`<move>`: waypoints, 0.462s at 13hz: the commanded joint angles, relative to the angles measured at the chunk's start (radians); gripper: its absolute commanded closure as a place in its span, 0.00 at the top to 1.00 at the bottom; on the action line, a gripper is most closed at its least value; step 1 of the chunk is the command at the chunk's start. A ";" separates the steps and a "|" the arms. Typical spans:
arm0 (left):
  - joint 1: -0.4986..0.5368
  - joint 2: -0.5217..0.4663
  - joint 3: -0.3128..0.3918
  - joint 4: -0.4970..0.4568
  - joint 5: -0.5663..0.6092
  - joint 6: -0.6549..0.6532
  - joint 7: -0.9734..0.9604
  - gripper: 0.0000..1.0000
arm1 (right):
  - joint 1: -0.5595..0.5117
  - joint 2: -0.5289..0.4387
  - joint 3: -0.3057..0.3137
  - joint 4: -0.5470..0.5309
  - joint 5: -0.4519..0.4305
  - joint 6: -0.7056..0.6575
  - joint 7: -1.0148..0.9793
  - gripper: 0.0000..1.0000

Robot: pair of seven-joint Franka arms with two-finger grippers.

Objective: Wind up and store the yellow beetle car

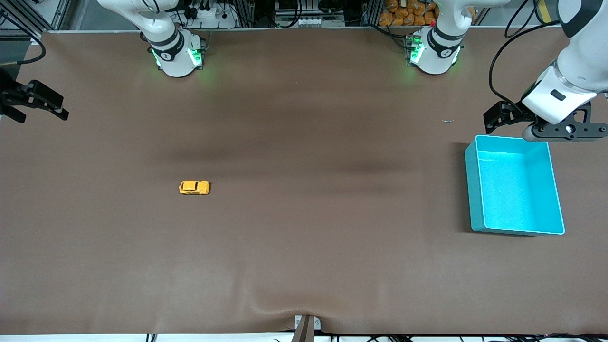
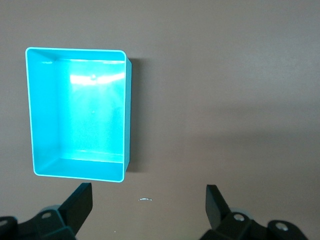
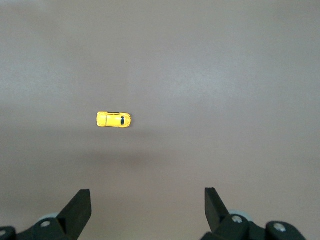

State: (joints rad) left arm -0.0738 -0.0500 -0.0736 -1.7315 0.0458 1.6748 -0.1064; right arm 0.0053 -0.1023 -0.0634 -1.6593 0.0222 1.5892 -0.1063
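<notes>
My right claw (image 3: 147, 212): spread wide, holding nothing, high over the table's edge.
My left claw (image 2: 149, 210): spread wide, empty, hanging high above the table.
Bin (image 1: 477, 187): turquoise, nothing inside.
Car (image 1: 194, 187): yellow, on the table, well apart from both claws.

i see the yellow beetle car (image 1: 194, 187) on the table (image 1: 304, 266) toward the right arm's end, on its wheels, well apart from the bin (image 1: 514, 185) at the left arm's end.
</notes>
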 commanded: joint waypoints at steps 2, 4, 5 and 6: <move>0.006 -0.002 -0.003 0.010 -0.003 -0.001 0.010 1.00 | -0.033 -0.028 0.040 -0.025 -0.019 0.009 0.014 1.00; 0.006 -0.001 -0.003 0.012 -0.003 -0.001 0.011 1.00 | -0.031 -0.028 0.040 -0.023 -0.019 0.008 0.014 1.00; 0.006 -0.001 -0.003 0.016 -0.003 -0.001 0.013 1.00 | -0.033 -0.028 0.040 -0.023 -0.019 0.008 0.013 1.00; 0.006 -0.001 -0.003 0.016 -0.003 -0.001 0.013 1.00 | -0.033 -0.027 0.042 -0.023 -0.019 0.008 0.013 1.00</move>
State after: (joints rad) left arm -0.0738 -0.0500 -0.0736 -1.7297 0.0458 1.6749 -0.1064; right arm 0.0040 -0.1024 -0.0507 -1.6599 0.0197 1.5904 -0.1059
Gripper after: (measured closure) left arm 0.000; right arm 0.000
